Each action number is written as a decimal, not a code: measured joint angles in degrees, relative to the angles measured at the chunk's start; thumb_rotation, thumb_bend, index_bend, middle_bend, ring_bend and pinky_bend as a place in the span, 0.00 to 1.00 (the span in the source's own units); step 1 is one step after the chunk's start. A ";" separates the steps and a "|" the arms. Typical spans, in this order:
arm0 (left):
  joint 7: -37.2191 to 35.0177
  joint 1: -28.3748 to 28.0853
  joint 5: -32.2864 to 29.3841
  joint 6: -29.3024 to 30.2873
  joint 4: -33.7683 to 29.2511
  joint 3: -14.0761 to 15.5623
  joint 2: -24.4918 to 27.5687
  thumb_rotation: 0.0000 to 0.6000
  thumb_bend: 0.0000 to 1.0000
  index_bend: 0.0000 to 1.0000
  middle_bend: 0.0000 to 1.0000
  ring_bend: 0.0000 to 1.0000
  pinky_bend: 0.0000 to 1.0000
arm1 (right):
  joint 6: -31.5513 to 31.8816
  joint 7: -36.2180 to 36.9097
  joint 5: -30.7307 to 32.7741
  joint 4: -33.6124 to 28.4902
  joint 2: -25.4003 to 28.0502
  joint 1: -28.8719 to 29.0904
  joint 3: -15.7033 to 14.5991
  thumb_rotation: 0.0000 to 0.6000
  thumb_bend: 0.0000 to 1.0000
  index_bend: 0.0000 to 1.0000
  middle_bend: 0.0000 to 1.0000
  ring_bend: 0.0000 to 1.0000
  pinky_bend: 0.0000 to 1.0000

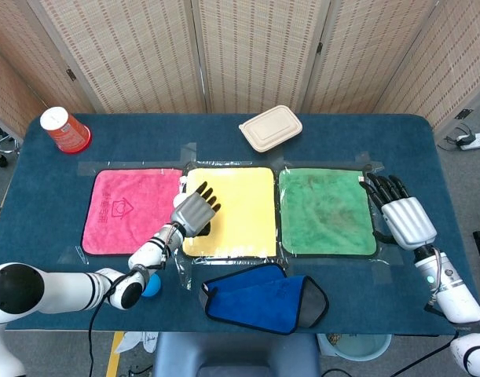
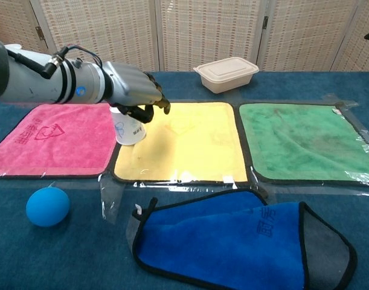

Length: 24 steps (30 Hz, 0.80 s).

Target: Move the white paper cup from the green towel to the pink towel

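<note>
Starting nearest us, a blue ball (image 2: 48,206) and a folded blue cloth (image 2: 244,244) lie clear of the route. Our left hand (image 2: 134,92) hovers over the white paper cup (image 2: 128,127), fingers curled; whether they grip it we cannot tell. The cup sits on the yellow towel (image 2: 184,142) at its left edge (off the green towel (image 2: 305,140), just beside the pink towel (image 2: 51,138)), so we judge one short hop remains. Our right hand (image 1: 403,216) rests spread and empty. Farther back stand a lidded takeaway box (image 2: 227,74) and a red cup (image 1: 64,129).
</note>
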 measured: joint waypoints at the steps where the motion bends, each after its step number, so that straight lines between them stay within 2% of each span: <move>1: 0.46 -0.01 -0.29 -0.06 0.60 0.14 -0.50 0.00 0.98 0.22 0.16 0.08 0.00 | -0.01 0.06 -0.04 0.11 -0.05 -0.01 -0.03 1.00 0.20 0.00 0.00 0.00 0.00; 5: 2.99 0.02 -1.43 0.36 2.27 1.07 -2.01 0.00 0.98 0.26 0.18 0.10 0.00 | -0.02 0.69 -0.12 0.65 -0.30 -0.06 -0.06 1.00 0.20 0.00 0.00 0.00 0.00; 13: 7.70 0.08 -6.34 2.17 2.56 2.69 -2.23 0.00 0.98 0.26 0.20 0.13 0.00 | -0.09 2.47 -0.80 2.18 -1.13 0.06 -0.19 1.00 0.20 0.00 0.00 0.00 0.00; 17: 8.43 0.45 -9.39 2.68 1.55 3.14 -0.70 0.00 0.98 0.26 0.20 0.13 0.00 | -0.04 3.19 -1.12 2.74 -1.38 0.18 -0.18 1.00 0.20 0.00 0.00 0.00 0.00; 24: 7.71 2.16 -9.14 3.14 -0.41 4.39 3.40 0.00 0.98 0.26 0.20 0.13 0.00 | -0.29 4.06 -1.71 3.45 -1.91 0.80 -0.05 1.00 0.20 0.00 0.00 0.00 0.00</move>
